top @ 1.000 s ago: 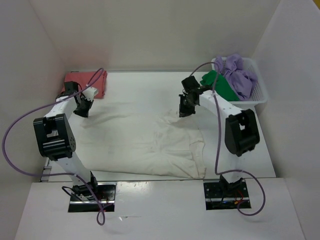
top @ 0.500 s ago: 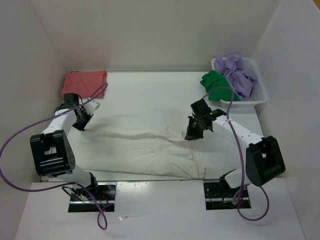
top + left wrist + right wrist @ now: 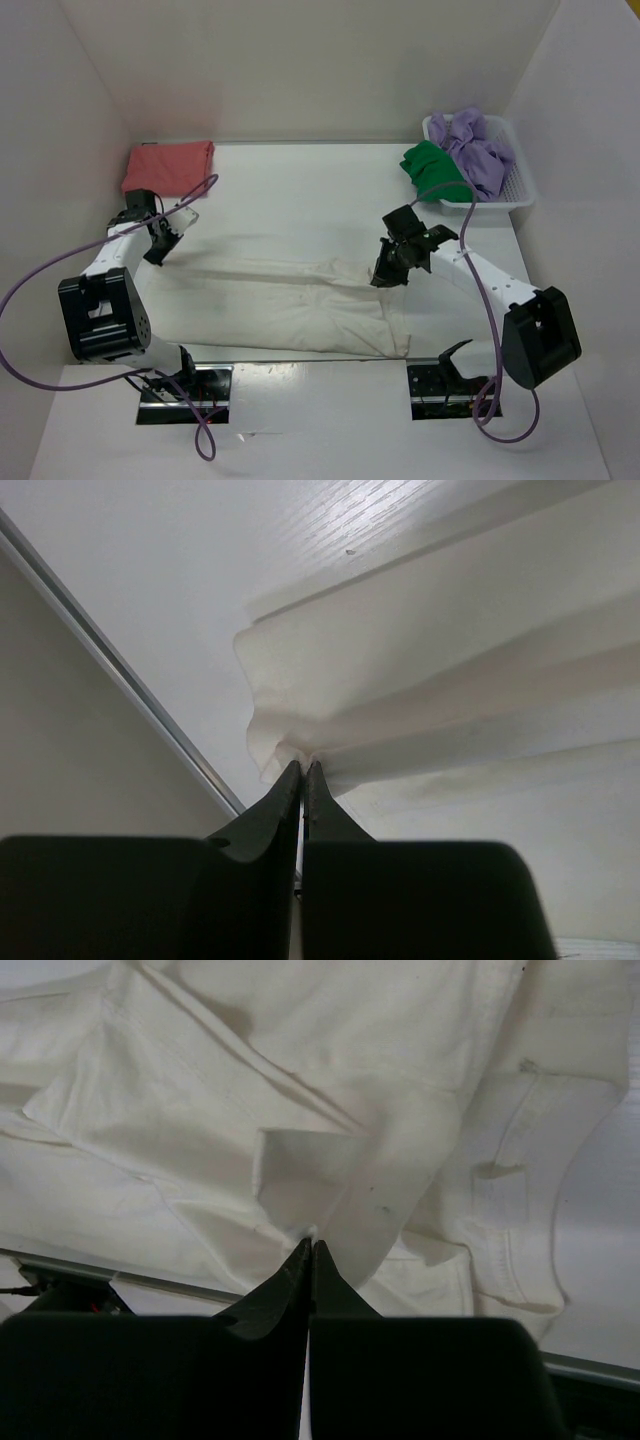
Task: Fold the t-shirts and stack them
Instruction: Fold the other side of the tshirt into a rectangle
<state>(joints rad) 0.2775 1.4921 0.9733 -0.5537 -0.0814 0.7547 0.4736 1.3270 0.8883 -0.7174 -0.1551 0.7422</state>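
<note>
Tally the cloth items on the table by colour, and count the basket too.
Salmon-red folded cloth t-shirt: 1
Cream-white cloth t-shirt, held by both grippers: 1
Bright green cloth t-shirt, in the basket: 1
Lavender-purple cloth t-shirt, in the basket: 1
White plastic mesh basket: 1
Total: 5

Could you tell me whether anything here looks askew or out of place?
The green shirt spills over the left rim of the white basket, half out of it; nothing else stands out.
</note>
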